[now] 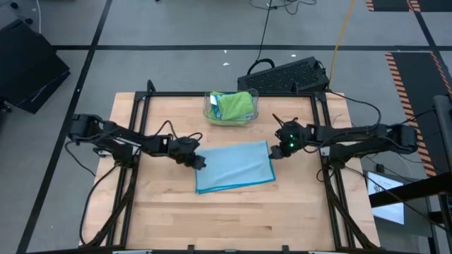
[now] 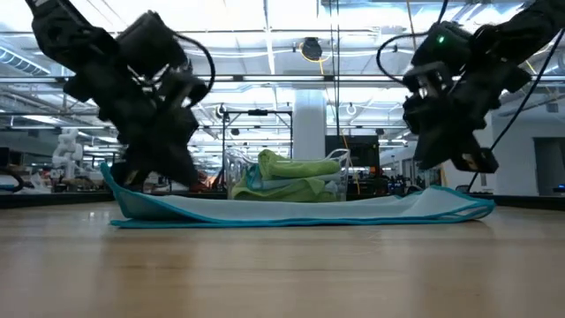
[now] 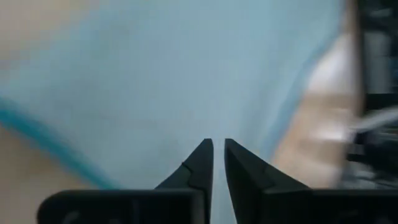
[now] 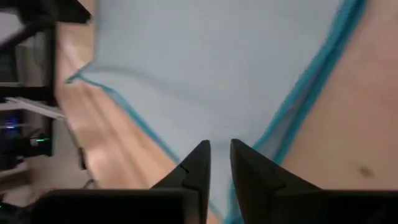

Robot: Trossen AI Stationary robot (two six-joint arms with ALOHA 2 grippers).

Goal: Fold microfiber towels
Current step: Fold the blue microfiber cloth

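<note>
A light blue microfiber towel [image 1: 235, 168] with a darker teal hem lies spread on the wooden table, near its middle. My left gripper [image 1: 200, 161] is over the towel's far left part, nearly shut but holding no cloth. My right gripper [image 1: 277, 149] is above the towel's right end, also nearly shut but holding no cloth. Both arms reach in low from the table's sides. In the low view the towel's [image 2: 291, 208] middle lies flat while its two ends curl up a little at the grippers. More towels, lime green and blue [image 1: 234, 105], sit folded in the clear bin [image 1: 212, 116] behind it. My left gripper hovers over the towel near its far left corner [image 3: 214, 127] with nothing between its two fingers, slanting down from the table's left side. The corner is raised a little off the table [image 2: 113, 177]; the rest of the towel lies flat. My right gripper hovers above the towel's right end with nothing between its two fingers. It slants down from the table's right side. That end is lifted slightly [image 2: 472, 208], and the cloth lies on the table below the fingers, free of them.
The clear bin stands at the table's far middle, just behind the towel. A black frame [image 1: 134, 106] runs along the table's left, right and far sides. A dark keyboard-like slab [image 1: 286, 74] lies beyond the far edge. Bare wood [image 1: 233, 219] stretches toward the near edge.
</note>
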